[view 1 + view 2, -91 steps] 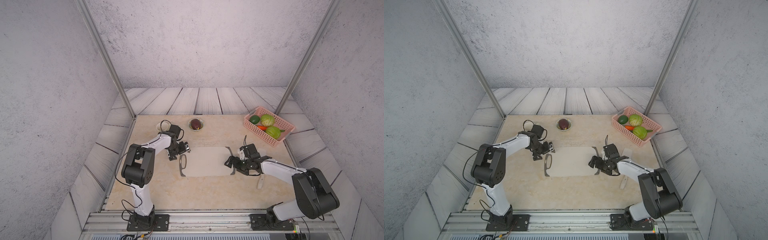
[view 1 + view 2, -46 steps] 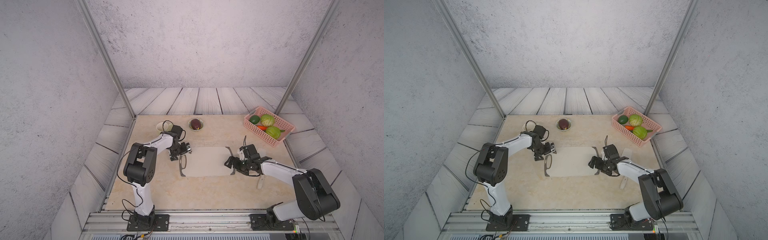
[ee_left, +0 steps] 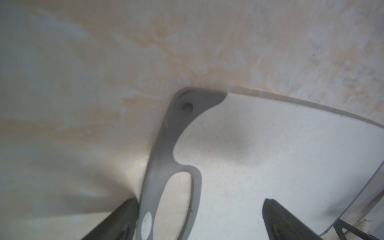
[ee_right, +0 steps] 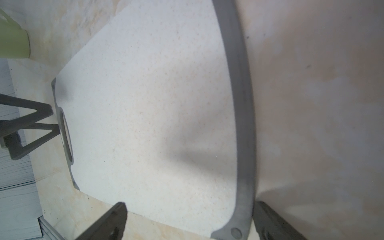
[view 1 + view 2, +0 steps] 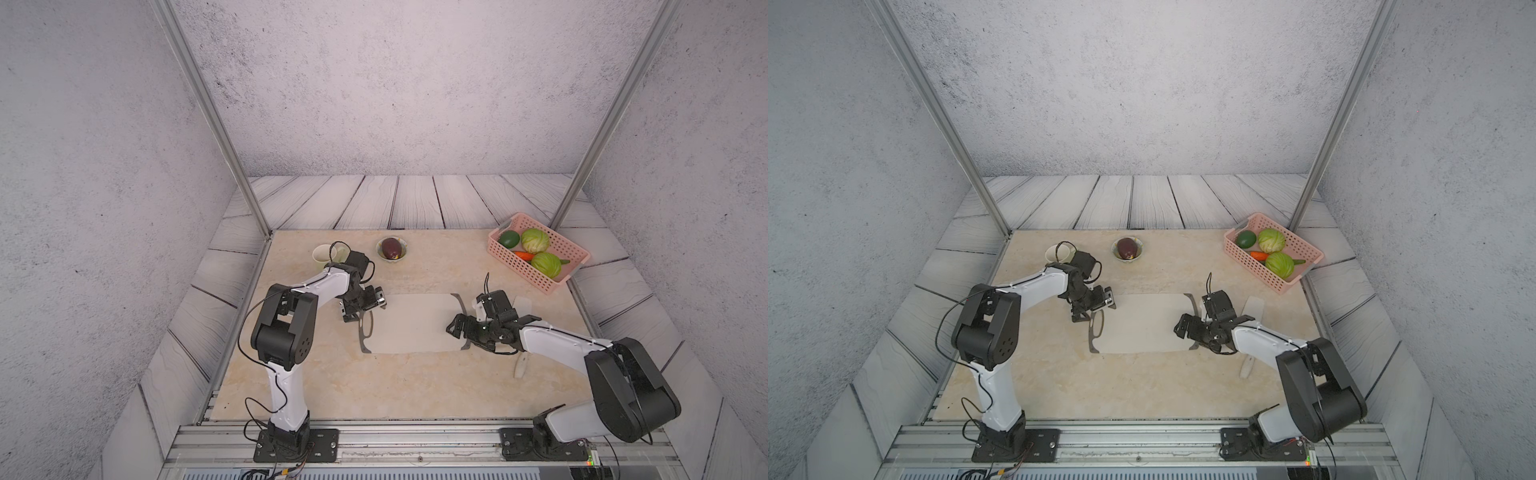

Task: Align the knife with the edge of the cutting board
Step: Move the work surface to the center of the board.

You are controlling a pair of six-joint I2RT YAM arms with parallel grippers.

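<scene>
- The room is a box of speckled grey-white walls [image 5: 395, 83], with two slanted metal posts [image 5: 208, 116] rising from the far corners of the surface.
- The surface [image 5: 374, 386] is a beige marbled slab framed by pale planks [image 5: 415, 199]. A metal rail [image 5: 415, 436] along the front edge carries both arm bases.
- The cutting board [image 5: 411, 324] lies flat near the middle of the surface, its long sides running left to right. It has a dark grey trim at each short end, and the oval slot is at the left end.
- The knife [image 5: 524, 305] lies on the surface near the board's right end but not touching it. Its blade is toward the back and its handle toward the front, and its middle is hidden under the right arm.
- The left claw [image 3: 200, 200] is spread wide at the slot end. In the left wrist view, one finger sits outside the grey trim and the other over the board.
- The right claw [image 4: 190, 204] is also spread wide, low at the board's right end, holding nothing. The grey trim runs between its fingers.
- A pink basket [image 5: 528, 274] of green vegetables and a carrot sits at the far right corner.
- A small bowl [image 5: 379, 249] holding a dark rounded item stands by the far edge.
- A pale cup [image 5: 322, 253] stands just behind the left arm.
</scene>
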